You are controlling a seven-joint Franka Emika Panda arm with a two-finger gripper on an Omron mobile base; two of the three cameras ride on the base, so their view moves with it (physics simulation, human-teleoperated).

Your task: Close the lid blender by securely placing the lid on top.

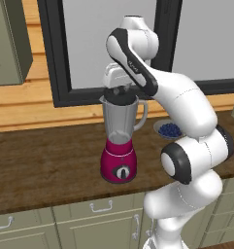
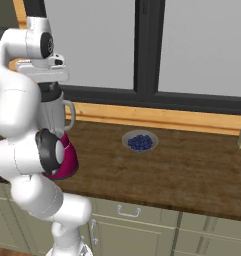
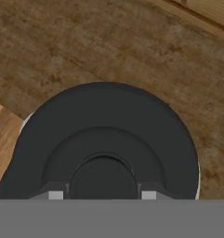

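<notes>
The gripper [image 3: 102, 194] points straight down and is clenched on the central knob of the black lid [image 3: 104, 139]; in the hand view its two finger tips [image 3: 55, 195] sit at either side of that round knob, at about 9 and 3 o'clock of the knob. The lid spreads out from the knob as a dark stepped disc, with a thin pale rim of the jar showing past its edge at 3 and 9 o'clock. Around it lies the brown wooden counter [image 3: 108, 42], and a lighter wood strip crosses the 1 o'clock corner.

In the left base view the gripper [image 1: 119, 91] hangs directly over the mouth of the blender [image 1: 119, 141], and the lid [image 1: 120, 96] sits at the top of the clear grey jar; whether it is fully seated on the rim I cannot tell. The jar's side handle points toward 3 o'clock, and the magenta base with its dial rests on the counter [image 1: 45, 165] below. A small bowl of blueberries [image 1: 169, 129] stands on the counter near the blender, at its 3 o'clock, partly behind the arm.

In the right base view the arm hides most of the blender [image 2: 62, 145]; the bowl of blueberries [image 2: 140, 142] stands well apart at 3 o'clock on the counter [image 2: 192, 170], before the dark-framed window [image 2: 144, 50].
</notes>
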